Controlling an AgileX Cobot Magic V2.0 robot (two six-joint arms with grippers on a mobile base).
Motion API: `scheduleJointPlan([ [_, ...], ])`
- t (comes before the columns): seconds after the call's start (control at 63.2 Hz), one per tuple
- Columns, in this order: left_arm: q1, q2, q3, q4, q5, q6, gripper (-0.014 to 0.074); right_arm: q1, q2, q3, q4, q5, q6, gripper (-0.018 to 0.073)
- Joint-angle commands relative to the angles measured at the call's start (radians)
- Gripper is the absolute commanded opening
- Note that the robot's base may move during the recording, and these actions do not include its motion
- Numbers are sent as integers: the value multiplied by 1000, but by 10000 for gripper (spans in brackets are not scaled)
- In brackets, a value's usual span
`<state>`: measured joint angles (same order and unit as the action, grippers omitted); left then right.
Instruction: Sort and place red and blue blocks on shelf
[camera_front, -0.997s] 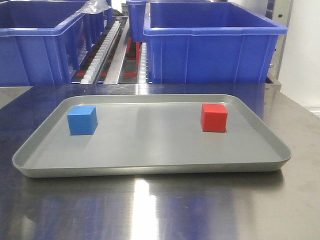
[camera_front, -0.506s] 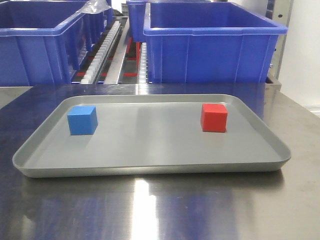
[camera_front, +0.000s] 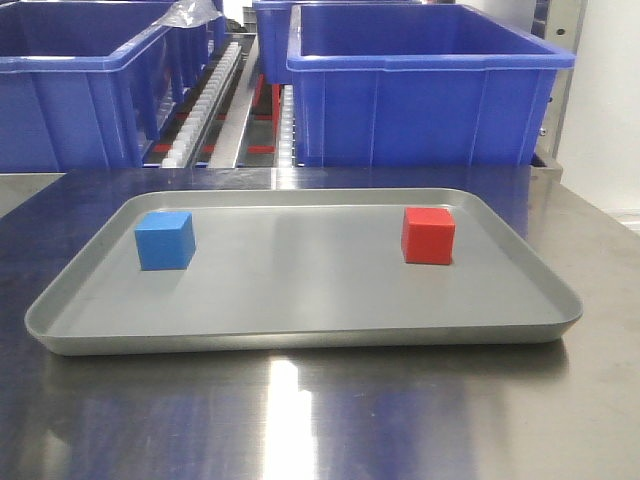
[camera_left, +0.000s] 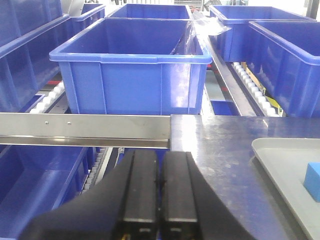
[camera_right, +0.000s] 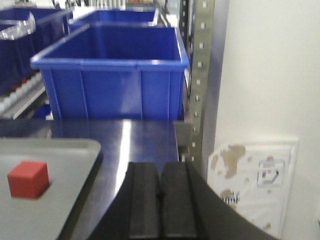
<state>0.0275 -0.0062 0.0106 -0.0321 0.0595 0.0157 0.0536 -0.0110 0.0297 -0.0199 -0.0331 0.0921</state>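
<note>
A blue block (camera_front: 165, 240) sits at the left of a grey tray (camera_front: 300, 335) and a red block (camera_front: 428, 235) at its right. Neither gripper shows in the front view. In the left wrist view my left gripper (camera_left: 160, 155) is shut and empty, left of the tray's corner (camera_left: 270, 150), with the blue block (camera_left: 313, 181) at the right edge. In the right wrist view my right gripper (camera_right: 160, 167) is shut and empty, right of the tray (camera_right: 75, 150), where the red block (camera_right: 28, 178) sits.
The tray lies on a steel table (camera_front: 300, 420). Large blue bins (camera_front: 425, 85) stand behind it on roller racks (camera_front: 215, 95). A perforated metal post (camera_right: 199, 75) and a white wall stand at the right. The table's left end (camera_left: 85, 129) shows in the left wrist view.
</note>
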Motion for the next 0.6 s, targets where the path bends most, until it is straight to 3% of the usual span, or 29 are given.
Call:
scheduleJointPlan([
  [0.0,1,-19,25,0,-80,-6,123,-6,-19,-22,-5,-149,-2,79],
  [0.158,1,-19,25,0,-80,-6,123,-6,-19,-43,-4,-111,11,79],
  [0.443,1,-19,25,0,-80,-6,123,-6,35,-255,-8,323,11,77],
  [0.585,1,-19,25,0,-80,-6,123,-6,149,-319,7,400,11,57],
])
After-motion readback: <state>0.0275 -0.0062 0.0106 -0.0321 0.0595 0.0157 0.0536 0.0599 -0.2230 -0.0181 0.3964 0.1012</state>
